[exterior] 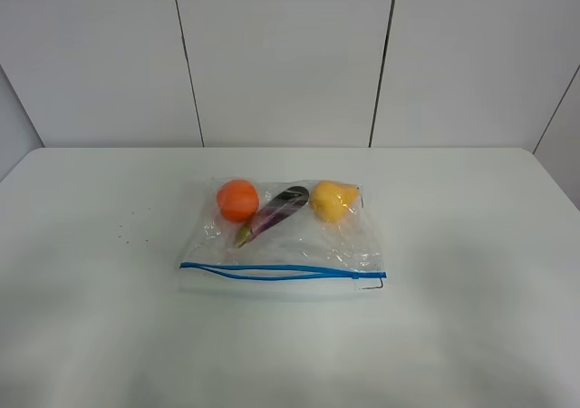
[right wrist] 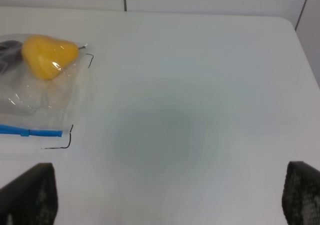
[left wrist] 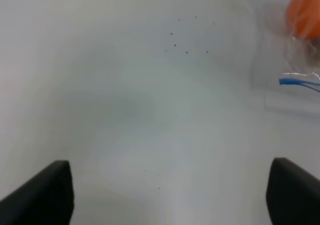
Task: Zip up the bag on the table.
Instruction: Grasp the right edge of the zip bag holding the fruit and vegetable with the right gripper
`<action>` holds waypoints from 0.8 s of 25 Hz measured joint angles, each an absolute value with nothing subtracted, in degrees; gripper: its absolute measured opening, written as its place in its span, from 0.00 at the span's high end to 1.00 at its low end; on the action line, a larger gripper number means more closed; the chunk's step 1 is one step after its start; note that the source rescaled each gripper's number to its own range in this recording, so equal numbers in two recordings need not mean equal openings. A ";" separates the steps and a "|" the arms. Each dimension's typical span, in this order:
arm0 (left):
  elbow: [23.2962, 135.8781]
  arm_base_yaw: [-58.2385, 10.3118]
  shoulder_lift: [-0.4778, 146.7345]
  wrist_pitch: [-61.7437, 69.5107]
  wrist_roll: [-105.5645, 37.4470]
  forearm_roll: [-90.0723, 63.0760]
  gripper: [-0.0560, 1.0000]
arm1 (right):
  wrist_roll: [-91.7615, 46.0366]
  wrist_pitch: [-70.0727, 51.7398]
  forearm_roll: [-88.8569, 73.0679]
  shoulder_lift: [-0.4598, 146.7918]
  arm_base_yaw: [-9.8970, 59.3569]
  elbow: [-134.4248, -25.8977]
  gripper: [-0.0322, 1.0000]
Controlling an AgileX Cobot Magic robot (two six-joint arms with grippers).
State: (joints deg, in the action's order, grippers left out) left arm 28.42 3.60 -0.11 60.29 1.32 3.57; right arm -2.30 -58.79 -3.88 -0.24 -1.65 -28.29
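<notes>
The clear plastic bag (exterior: pixel 285 240) lies flat in the middle of the white table (exterior: pixel 471 245), its blue zipper strip (exterior: pixel 281 271) along the near edge. Through it show an orange (exterior: pixel 237 199), a purple eggplant (exterior: pixel 275 212) and a yellow pear (exterior: pixel 333 199). Neither arm appears in the high view. My left gripper (left wrist: pixel 167 195) stands open over bare table left of the bag, with the orange (left wrist: pixel 304 14) and the zipper's end (left wrist: pixel 299 83) at its view's edge. My right gripper (right wrist: pixel 170 197) is open to the right of the bag (right wrist: pixel 42 92), with the pear (right wrist: pixel 47 55) in sight.
Tiny dark specks (exterior: pixel 134 227) dot the table left of the bag. Small black corner marks (exterior: pixel 372 284) sit by the bag's right corners. White wall panels (exterior: pixel 281 54) rise behind the table's far edge.
</notes>
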 joint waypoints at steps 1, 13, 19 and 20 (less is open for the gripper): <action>28.42 3.60 -0.11 60.29 1.32 3.57 0.00 | -2.30 -58.79 -3.88 -0.24 -1.65 -28.29 0.00; 28.42 3.60 -0.11 60.29 1.32 3.57 0.00 | -2.30 -58.83 -4.08 3.90 -1.65 -29.31 0.00; 28.42 3.60 -0.11 60.29 1.32 3.57 0.00 | -2.30 -57.31 -5.02 24.58 -1.65 -38.18 0.00; 28.42 3.60 -0.11 60.29 1.32 3.57 0.00 | -2.30 -57.31 -5.23 28.82 -1.65 -40.00 0.00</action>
State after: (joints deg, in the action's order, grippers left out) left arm 28.42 3.60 -0.11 60.29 1.32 3.57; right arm -2.30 -57.31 -5.23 28.82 -1.65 -40.00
